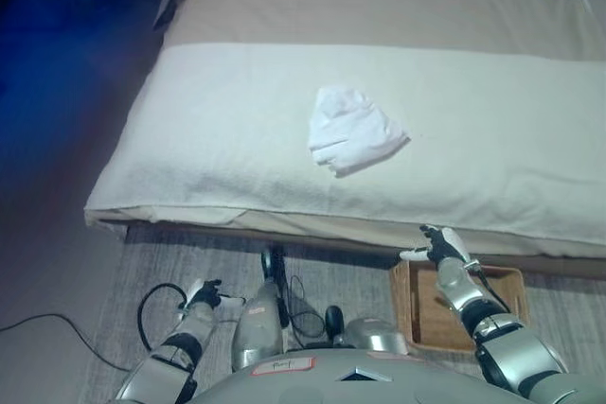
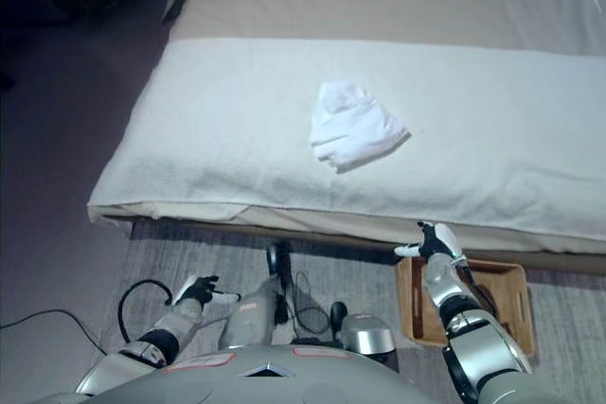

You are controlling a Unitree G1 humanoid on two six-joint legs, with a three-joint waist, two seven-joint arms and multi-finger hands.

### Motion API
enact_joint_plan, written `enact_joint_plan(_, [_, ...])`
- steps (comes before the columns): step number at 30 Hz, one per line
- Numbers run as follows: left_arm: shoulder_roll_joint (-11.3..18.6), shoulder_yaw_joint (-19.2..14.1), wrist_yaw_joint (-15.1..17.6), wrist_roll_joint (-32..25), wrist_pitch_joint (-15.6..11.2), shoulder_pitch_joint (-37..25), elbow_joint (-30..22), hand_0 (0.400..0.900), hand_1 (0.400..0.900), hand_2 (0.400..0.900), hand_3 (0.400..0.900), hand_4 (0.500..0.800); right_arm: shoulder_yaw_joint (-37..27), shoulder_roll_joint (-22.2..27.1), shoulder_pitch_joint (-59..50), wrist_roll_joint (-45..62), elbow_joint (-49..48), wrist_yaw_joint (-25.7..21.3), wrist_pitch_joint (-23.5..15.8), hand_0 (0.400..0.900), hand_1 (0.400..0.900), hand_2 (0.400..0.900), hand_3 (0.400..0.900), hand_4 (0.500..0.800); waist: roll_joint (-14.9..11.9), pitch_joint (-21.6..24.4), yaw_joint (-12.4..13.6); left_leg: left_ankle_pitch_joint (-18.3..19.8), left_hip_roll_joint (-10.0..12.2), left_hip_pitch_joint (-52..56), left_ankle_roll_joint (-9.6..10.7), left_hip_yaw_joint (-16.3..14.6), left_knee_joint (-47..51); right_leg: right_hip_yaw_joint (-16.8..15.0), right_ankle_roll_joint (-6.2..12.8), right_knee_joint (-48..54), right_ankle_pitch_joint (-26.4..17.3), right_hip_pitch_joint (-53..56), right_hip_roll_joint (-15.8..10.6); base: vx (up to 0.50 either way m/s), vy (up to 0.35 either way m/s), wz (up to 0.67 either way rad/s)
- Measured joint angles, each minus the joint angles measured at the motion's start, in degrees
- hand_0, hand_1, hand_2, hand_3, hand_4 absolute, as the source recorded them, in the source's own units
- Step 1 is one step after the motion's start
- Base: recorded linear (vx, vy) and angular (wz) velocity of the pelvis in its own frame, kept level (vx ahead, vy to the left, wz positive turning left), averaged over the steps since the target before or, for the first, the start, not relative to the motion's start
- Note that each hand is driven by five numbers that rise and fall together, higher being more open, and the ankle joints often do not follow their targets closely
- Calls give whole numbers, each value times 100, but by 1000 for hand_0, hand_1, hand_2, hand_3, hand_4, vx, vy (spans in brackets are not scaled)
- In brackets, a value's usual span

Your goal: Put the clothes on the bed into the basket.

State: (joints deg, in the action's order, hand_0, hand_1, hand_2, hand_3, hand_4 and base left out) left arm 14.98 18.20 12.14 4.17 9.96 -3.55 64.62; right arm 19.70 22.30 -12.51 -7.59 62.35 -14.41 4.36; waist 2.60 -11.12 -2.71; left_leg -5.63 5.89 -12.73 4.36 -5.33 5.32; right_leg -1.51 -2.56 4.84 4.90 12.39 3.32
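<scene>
White garment (image 1: 353,130), one; basket (image 1: 507,283), one

A single white garment (image 1: 352,130) lies crumpled and loosely folded on the bed (image 1: 227,139), near the middle of its pale cream cover and a little back from the near edge. A wooden basket (image 1: 423,302), rectangular and open-topped, sits on the grey rug beside the bed's near edge, below and to the right of the garment.
</scene>
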Motion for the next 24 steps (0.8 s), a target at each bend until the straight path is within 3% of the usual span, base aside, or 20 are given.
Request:
enact_joint_plan(1, [-17, -2, -10, -1, 13, 150, 11, 900, 900, 900, 900, 800, 0, 15, 48, -9, -2, 4, 6, 900, 900, 900, 900, 800, 23, 15, 33, -59, -37, 250, -138, 184, 2, -213, 68, -30, 40, 140, -71, 663, 311, -67])
enact_joint_plan(2, [-41, -2, -8, 0, 9, 261, 8, 900, 900, 900, 900, 800, 8, 39, 112, -14, -21, 7, 5, 900, 900, 900, 900, 800, 92, 62, 70, -277, -21, 414, -285, 216, -1, -393, 169, -74, 106, 234, -75, 446, 202, -41])
enact_joint_plan(3, [-15, -8, -6, 0, -1, 226, 83, 900, 900, 900, 900, 800, 33, 31, 213, -16, -113, 40, 51, 900, 900, 900, 900, 800, -34, 48, 134, -487, -145, 638, -305, 111, -26, -520, 224, -267, 144, 332, -237, 718, 379, -47])
enact_joint_plan(4, [-12, -44, 3, -1, 0, 195, 94, 900, 900, 900, 900, 800, 30, 28, 300, -43, -217, 87, 66, 900, 900, 900, 900, 800, -38, 55, 148, -546, -171, 788, -410, 7, -15, -467, 395, -1070, 344, 46, -266, 407, 274, -8])
enact_joint_plan(6, [35, -21, 30, 1, -23, 69, 67, 900, 900, 900, 900, 800, 111, 45, 432, -196, -595, 126, 119, 900, 900, 900, 900, 800, -91, 39, 36, -349, -290, 1119, -652, -104, -60, -400, 642, -3863, 521, -1173, -303, 431, 331, 8])
enact_joint_plan(8, [164, 42, 79, 3, -83, -178, 35, 900, 900, 900, 900, 800, 268, 17, 494, -263, -810, 158, 130, 900, 900, 900, 900, 800, -409, 140, -107, -1, -770, 1488, -1040, -41, -64, -507, 744, -5419, 469, -1970, -650, 259, 232, 17])
enact_joint_plan(9, [201, 86, 92, 3, -112, -324, -39, 900, 900, 900, 900, 800, 258, 26, 472, -335, -908, 153, 127, 900, 900, 900, 900, 800, -479, 157, -140, 5, -878, 1610, -1158, 5, -70, -456, 725, -5649, 476, -2163, -770, 349, 188, 42])
enact_joint_plan(10, [210, 83, 129, 2, -138, -510, -142, 900, 900, 900, 900, 800, 255, 59, 411, -437, -1059, 156, 121, 900, 900, 900, 900, 800, -446, 125, -146, -34, -925, 1704, -1201, 48, -102, -390, 702, -5597, 482, -2382, -816, 346, 112, 49])
enact_joint_plan(11, [170, 95, 159, 2, -127, -667, -242, 900, 900, 900, 900, 800, 256, 149, 386, -444, -1284, 166, 132, 900, 900, 900, 900, 800, -274, 99, -195, 240, -880, 1784, -1382, 232, -71, -200, 697, -5100, 499, -2461, -809, 352, 113, 51])
enact_joint_plan(13, [126, 64, 199, 3, -116, -912, -231, 900, 900, 900, 900, 800, 300, 239, 264, -557, -1518, 152, 56, 900, 900, 900, 900, 800, -100, 33, -188, 105, -830, 1874, -1246, 281, -90, 67, 706, -4048, 474, -2392, -831, 380, 0, 38])
enact_joint_plan(15, [97, 47, 246, 14, -109, -1045, -239, 900, 900, 900, 900, 800, 394, 265, 46, -691, -1608, 156, 25, 900, 900, 900, 900, 800, 89, 103, -182, 265, -694, 1886, -1103, 475, -74, 154, 741, -2359, 406, -1750, -592, 399, -38, 31])
enact_joint_plan(17, [119, -12, 243, 19, -90, -1138, -168, 900, 900, 900, 900, 800, 395, 276, -134, -817, -1807, 144, -19, 900, 900, 900, 900, 800, 128, 10, -176, 294, -632, 1857, -1057, 523, -75, 239, 757, -1307, 354, -1599, -428, 295, -48, 59])
enact_joint_plan(18, [115, -38, 241, 20, -67, -1123, -147, 900, 900, 900, 900, 800, 398, 279, -175, -889, -1877, 141, -7, 900, 900, 900, 900, 800, 134, -1, -176, 308, -603, 1843, -1034, 533, -76, 260, 731, -848, 108, -1387, -389, 296, -76, 78])
enact_joint_plan(19, [104, -39, 238, 24, -50, -1032, -135, 900, 900, 900, 900, 800, 405, 288, -156, -907, -1863, 110, -10, 900, 900, 900, 900, 800, 90, -1, -204, 315, -641, 1879, -984, 667, -79, 86, 720, -230, -304, -1025, -382, 275, -104, 49])
enact_joint_plan(20, [107, -59, 236, 27, -62, -967, -157, 900, 900, 900, 900, 800, 409, 292, -80, -910, -1836, 99, 47, 900, 900, 900, 900, 800, -79, -6, -206, 326, -771, 1979, -850, 790, -77, 48, 741, 34, -816, -714, -507, 268, -114, 49])
enact_joint_plan(21, [114, -124, 240, 52, -100, -854, -203, 900, 900, 900, 900, 800, 425, 316, 53, -911, -1831, 99, 117, 900, 900, 900, 900, 800, -289, 3, -179, 381, -930, 2060, -727, 868, -73, 81, 747, 17, -937, -441, -677, 250, -103, 36])
enact_joint_plan(24, [94, -174, 238, 72, -78, -464, -308, 900, 900, 900, 900, 800, 421, 341, 125, -1027, -1703, 70, 173, 900, 900, 900, 900, 800, -277, 9, -188, 385, -846, 2118, -590, 968, -68, 376, 732, 15, -858, -360, -596, 239, -99, 20])
